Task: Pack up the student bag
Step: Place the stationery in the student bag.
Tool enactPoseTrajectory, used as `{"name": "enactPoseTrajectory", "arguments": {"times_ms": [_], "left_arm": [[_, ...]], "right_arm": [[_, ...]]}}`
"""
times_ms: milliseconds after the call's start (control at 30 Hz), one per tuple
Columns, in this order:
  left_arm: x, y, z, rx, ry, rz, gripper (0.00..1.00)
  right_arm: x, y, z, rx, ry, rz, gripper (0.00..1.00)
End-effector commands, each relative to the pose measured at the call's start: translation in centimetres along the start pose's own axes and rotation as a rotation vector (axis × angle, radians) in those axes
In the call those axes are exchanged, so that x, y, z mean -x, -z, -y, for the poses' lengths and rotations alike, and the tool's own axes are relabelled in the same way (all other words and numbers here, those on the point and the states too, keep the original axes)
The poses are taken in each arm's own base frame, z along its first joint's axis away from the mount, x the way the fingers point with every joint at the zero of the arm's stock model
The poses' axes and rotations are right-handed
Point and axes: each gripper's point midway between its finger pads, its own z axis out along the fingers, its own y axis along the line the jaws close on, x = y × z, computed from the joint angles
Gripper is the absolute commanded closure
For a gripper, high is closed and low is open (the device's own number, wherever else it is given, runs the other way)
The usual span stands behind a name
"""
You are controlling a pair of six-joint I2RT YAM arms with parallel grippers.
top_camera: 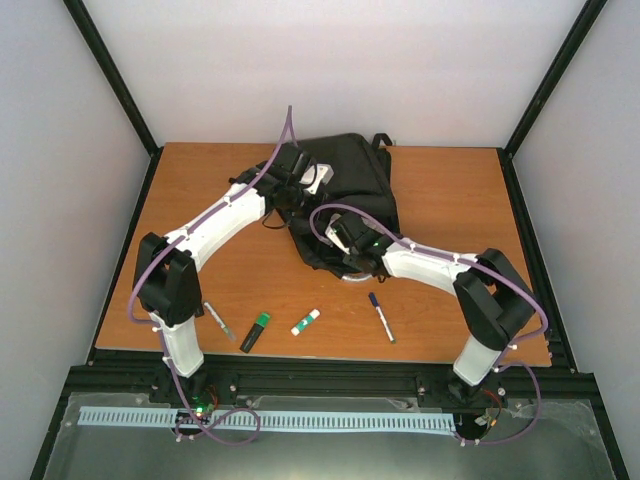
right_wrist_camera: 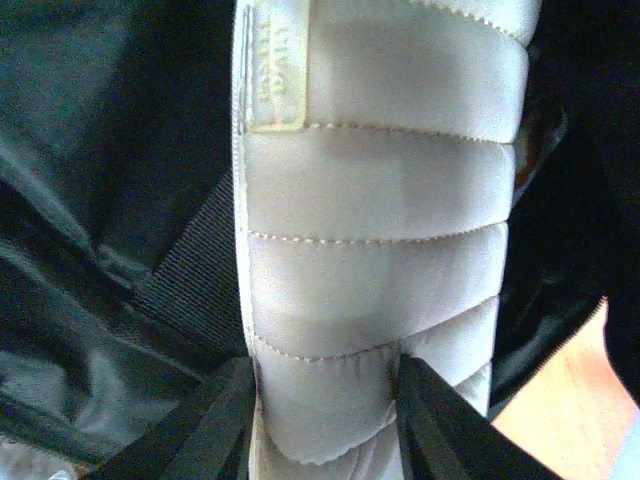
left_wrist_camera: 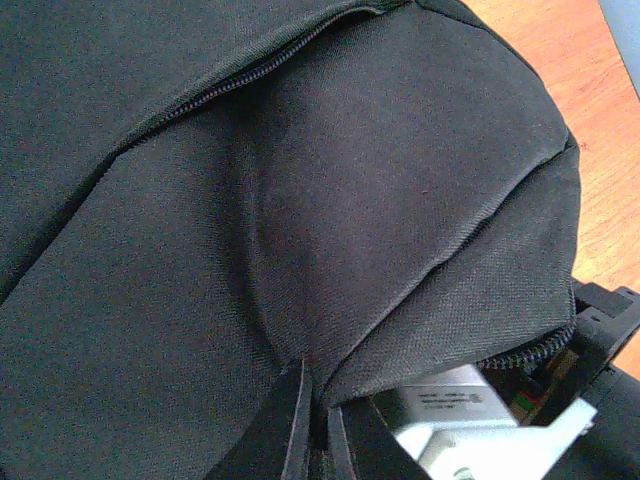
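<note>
Backpack (top_camera: pixel 350 185) black, unzipped; left gripper (left_wrist_camera: pixel 315 392) pinches fabric; right gripper (right_wrist_camera: pixel 325 372) straddles cream pouch (right_wrist_camera: pixel 380 200), grip unclear.

Cream padded pouch (right_wrist_camera: pixel 370 250) standing between the fingers of my right gripper (right_wrist_camera: pixel 325 400), black student bag (right_wrist_camera: pixel 90 150) fabric either side

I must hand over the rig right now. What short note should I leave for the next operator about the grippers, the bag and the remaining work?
Left gripper: shut on the bag's black fabric, near a zip.
Right gripper: inside the bag's opening, one finger on each side of the cream pouch. I cannot tell whether it grips or has let go.
Done: nothing packed yet; the pouch is still in the bag.
Left: the green highlighter, white stick, blue-capped pen and thin grey item lie on the table, probably to be packed next.
</note>
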Motion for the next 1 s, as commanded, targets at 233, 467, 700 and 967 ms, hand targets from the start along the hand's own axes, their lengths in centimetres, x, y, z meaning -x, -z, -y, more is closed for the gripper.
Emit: {"name": "enactPoseTrajectory", "arguments": {"times_ms": [233,467,700,967], "left_arm": [[2.0,1.5,1.7,-0.06,-0.007,0.058,0.99],[2.0,1.5,1.9,-0.069,-0.006,0.058,0.99],[1.8,1.0,1.8,-0.076,0.002,0.046,0.99],[1.6,0.7,1.6,-0.072,0.005,0.038,0.99]], "right_arm": [[0.0,6.3,-2.9,0.32,-0.049,0.179,0.36],[-5.1,8.9,-2.3,0.403,-0.087,0.15,0.3],[-9.1,7.3,2.7,0.439,-0.269,0.118,0.3],[-9.6,5.1,2.2,0.494,-0.273,0.049,0.28]]}}
